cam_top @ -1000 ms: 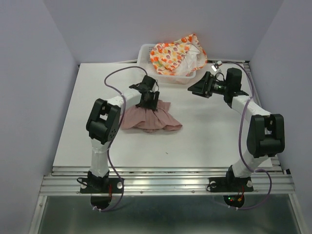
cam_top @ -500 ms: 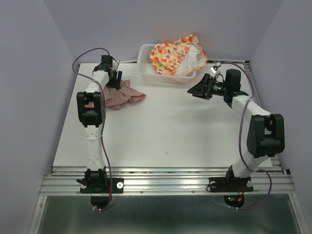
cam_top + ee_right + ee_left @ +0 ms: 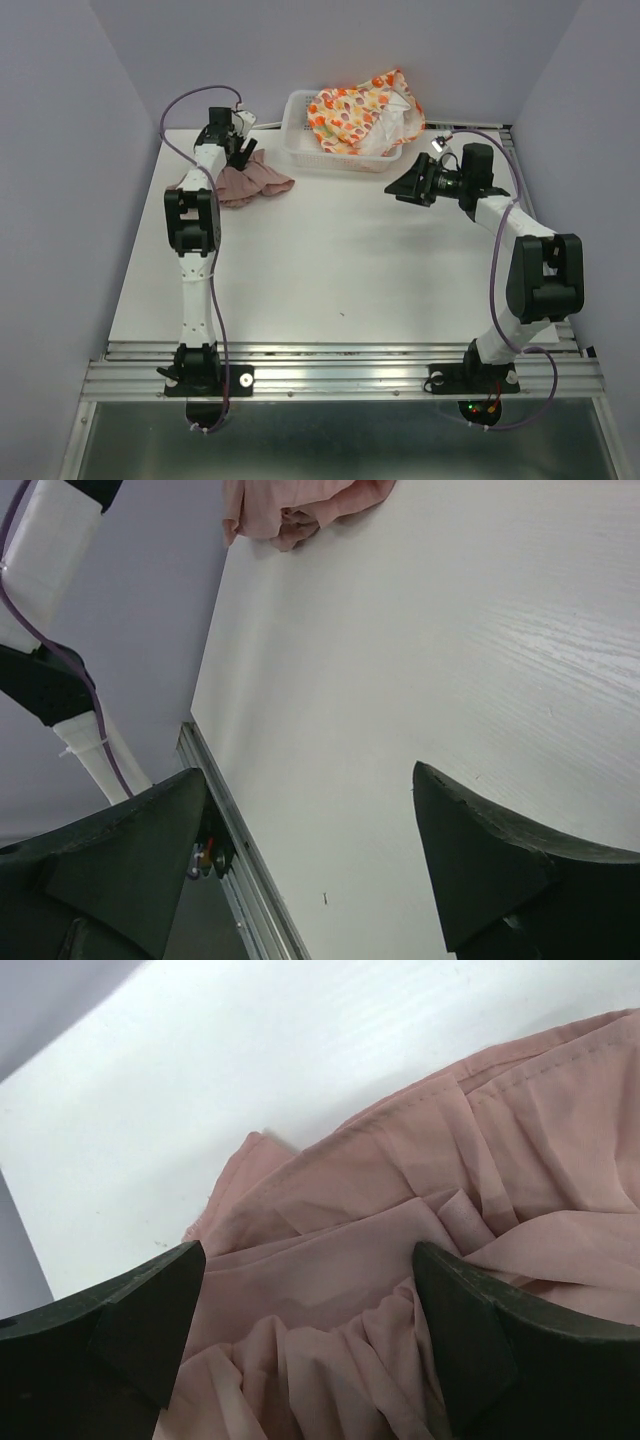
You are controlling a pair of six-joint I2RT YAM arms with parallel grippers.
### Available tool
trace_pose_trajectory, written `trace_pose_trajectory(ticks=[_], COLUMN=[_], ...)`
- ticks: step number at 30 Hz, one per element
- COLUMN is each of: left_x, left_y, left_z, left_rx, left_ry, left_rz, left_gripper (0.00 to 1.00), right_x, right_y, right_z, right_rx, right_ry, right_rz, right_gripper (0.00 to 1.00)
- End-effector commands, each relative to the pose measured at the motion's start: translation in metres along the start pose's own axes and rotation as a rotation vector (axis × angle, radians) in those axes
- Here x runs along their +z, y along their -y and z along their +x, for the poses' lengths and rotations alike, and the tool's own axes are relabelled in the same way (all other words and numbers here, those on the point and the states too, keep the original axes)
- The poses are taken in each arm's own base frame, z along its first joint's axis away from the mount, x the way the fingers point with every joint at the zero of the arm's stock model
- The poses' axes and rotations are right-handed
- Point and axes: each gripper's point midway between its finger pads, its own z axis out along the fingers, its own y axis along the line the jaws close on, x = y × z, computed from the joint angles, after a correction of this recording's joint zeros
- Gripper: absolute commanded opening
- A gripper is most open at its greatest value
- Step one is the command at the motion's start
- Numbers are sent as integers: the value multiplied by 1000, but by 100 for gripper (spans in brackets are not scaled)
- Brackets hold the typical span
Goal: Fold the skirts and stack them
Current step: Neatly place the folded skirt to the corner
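The dusty pink skirt (image 3: 254,183) lies bunched at the table's back left. My left gripper (image 3: 243,157) hovers just over its far edge. In the left wrist view the pink skirt (image 3: 420,1190) fills the lower and right part of the frame. The left gripper (image 3: 310,1260) is open, its jaws wide apart over the ruffles. The printed cream skirt (image 3: 360,112) is heaped in the white mesh basket (image 3: 296,104) at the back. My right gripper (image 3: 400,186) is open and empty, just right of the basket's front. In the right wrist view the right gripper (image 3: 310,775) is over bare table, and the pink skirt (image 3: 295,505) shows far off.
The white table (image 3: 380,270) ends at a metal rail (image 3: 340,350) along the near edge. Grey walls close in on the left, back and right. My left arm (image 3: 45,550) shows at the left of the right wrist view.
My left arm has swung from the table's middle to the back left, taking the pink skirt along. Its gripper now stands open over the skirt. The right arm has barely moved.
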Motion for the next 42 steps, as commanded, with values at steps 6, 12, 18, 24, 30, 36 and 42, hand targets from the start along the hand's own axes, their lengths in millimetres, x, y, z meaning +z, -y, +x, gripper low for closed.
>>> trace_pose_trajectory(ticks=[6,12,18,24,30,36,42], left_x=[-82,-201,-282,-269,-264,-237,-194], left_y=[-78,-129,-101,-24,42,57,73], left_z=[-106,-177,-164,-77,-7,48,78], left_rx=[40,-2,-135,-394,-525,-532,-540], left_ry=[341,564,545,295,199,55,-48], left_rz=[-204,-350,-287,-75,84,18,36], left_gripper=[98,98,98,98,98,98,98], right_x=[-15,-22,-29,-30,-35,-44,-48], right_y=[-32,-48,-60,-56,-39,-7,11], right_z=[-21,-23,-22,-22,-28,-39,-40], right_rx=[-105,-136,-164,-181,-260,-321,-320], right_ry=[57,74,88,88,83,76,66], right_rz=[-32,-46,-56,-33,98,302,386], right_gripper=[92,94,98,100,100,100,100])
